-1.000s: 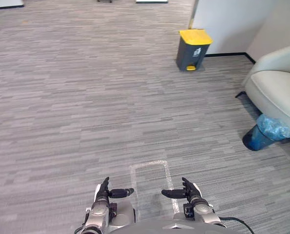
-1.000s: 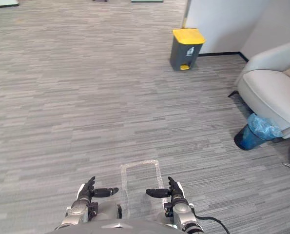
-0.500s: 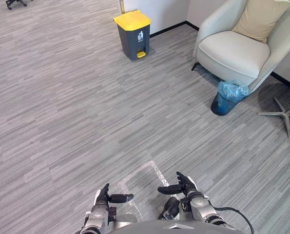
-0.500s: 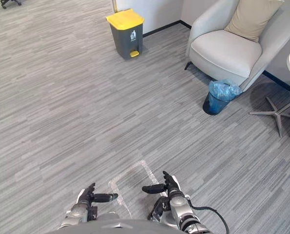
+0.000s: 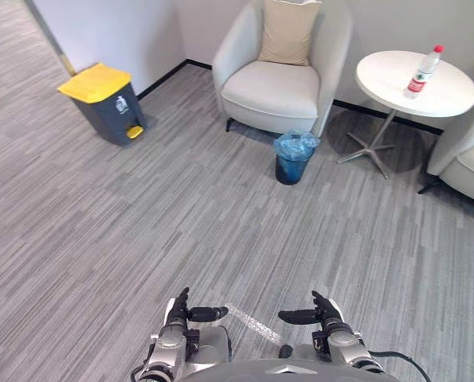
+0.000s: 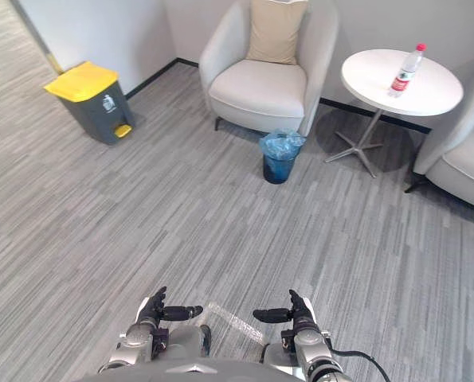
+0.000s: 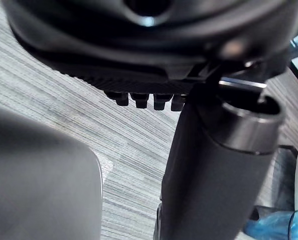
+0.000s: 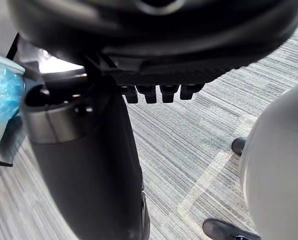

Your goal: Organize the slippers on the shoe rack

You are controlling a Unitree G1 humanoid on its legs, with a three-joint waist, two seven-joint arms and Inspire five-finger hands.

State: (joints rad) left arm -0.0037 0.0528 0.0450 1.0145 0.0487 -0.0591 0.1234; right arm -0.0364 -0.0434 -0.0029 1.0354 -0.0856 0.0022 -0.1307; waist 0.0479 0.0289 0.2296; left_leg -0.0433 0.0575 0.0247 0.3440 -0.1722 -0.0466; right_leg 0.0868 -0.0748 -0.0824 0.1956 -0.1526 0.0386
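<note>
Hovering well above the grey floor [image 5: 141, 223], your left robot hand [image 5: 177, 310] and right robot hand [image 5: 324, 313] are both spread loose, thumbs pointing toward each other, holding nothing. Ahead stand an armchair [image 5: 272, 87], a blue-lined bin [image 5: 294, 157] and a yellow-lidded bin [image 5: 105, 103].

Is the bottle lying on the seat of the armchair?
No, the bottle stands upright on the round white table, to the right of the armchair.

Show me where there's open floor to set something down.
Widest: the carpet from the left robot hand and right robot hand up to the blue-lined wastebasket and yellow-lidded pedal bin. The round table has bare top beside the bottle. Crowded: around the wastebasket, by the cushioned armchair.
</note>
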